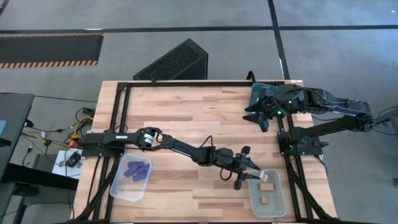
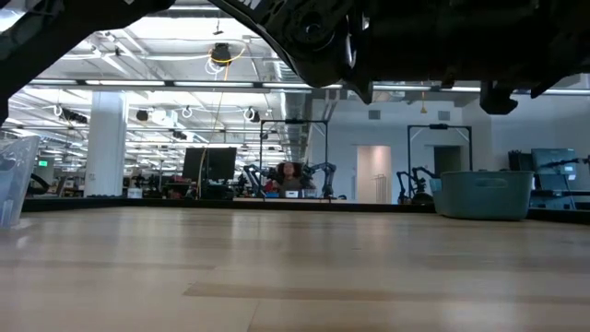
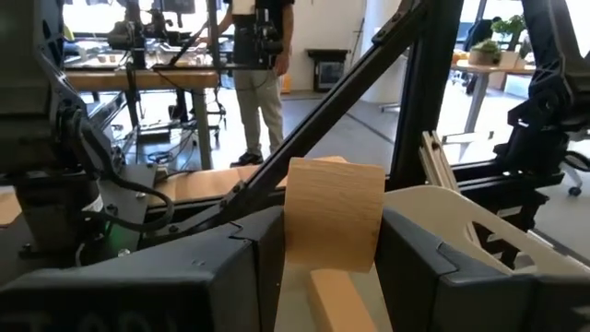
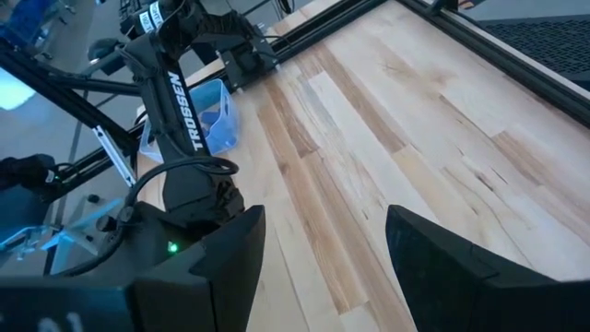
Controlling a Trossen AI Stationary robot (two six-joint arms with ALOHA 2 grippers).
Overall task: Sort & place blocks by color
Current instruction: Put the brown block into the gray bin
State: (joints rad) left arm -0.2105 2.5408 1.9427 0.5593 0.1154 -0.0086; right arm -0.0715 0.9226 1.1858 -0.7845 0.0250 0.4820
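My left gripper (image 1: 256, 172) reaches across the table's near side to the clear bin (image 1: 278, 200) at the right and is shut on a tan wooden block (image 3: 334, 212). That bin holds two tan pieces (image 1: 267, 186), (image 1: 265, 200); one tan piece (image 3: 343, 300) shows under the held block in the left wrist view. Several dark blue-purple bars (image 1: 137, 170) lie in a clear bin (image 1: 122, 190) at the near left. My right gripper (image 4: 318, 267) is open, hovering near the teal bin (image 1: 260, 91) at the far right. No teal cubes are in view. My left gripper pinches the tan wooden block between its two fingers, one on each of the opposite side faces (image 3: 293, 231). The fingers (image 3: 419, 267) come from the table's left. The block stands upright in the hold, lifted clear above the clear bin's far-left part.
The teal bin (image 2: 484, 194) stands at the table's far right corner, the blue-bar bin (image 2: 13, 180) at the near left. A black frame (image 1: 186, 83) borders the table. Bare wood (image 1: 186, 118) lies between the bins. A person (image 3: 258, 65) stands in the room beyond.
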